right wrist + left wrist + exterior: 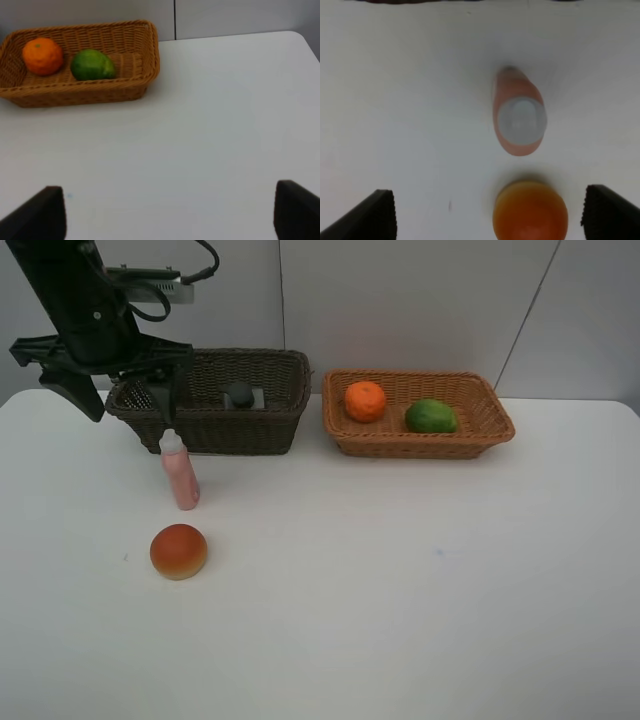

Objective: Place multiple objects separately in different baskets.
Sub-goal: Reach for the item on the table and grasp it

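table (420, 620) white, two wicker baskets at its far edge. landmark: the deep dark brown basket (210, 405).

- inside the dark brown basket: grey box (252, 398) with a dark rounded thing (238, 392) on it; too small to tell what that is.
- just to the right of the dark brown basket, not touching: shallow light tan basket (418, 412). orange (365, 400) lies at the end nearer the dark basket, green lime (431, 416) farther along, a small gap between the two fruits.
- just in front of the dark brown basket's front wall, toward its left corner: pink bottle (180, 472), upright on the table, white cap up.
- farther out from the dark brown basket, past the bottle: red-orange bun (179, 551), alone on the table, near the bottle but apart from it.
- left gripper (135, 405) hangs above the bottle, at the dark basket's left front corner. jaws spread wide, nothing grasped; wrist view looks straight down on the cap, bun beyond it, both dark fingertips (370, 215) clear of either.
- right gripper (169, 212) out of the high view. jaws released wide, nothing between them, bare table below, tan basket ahead of it, on the side toward the dark brown basket.
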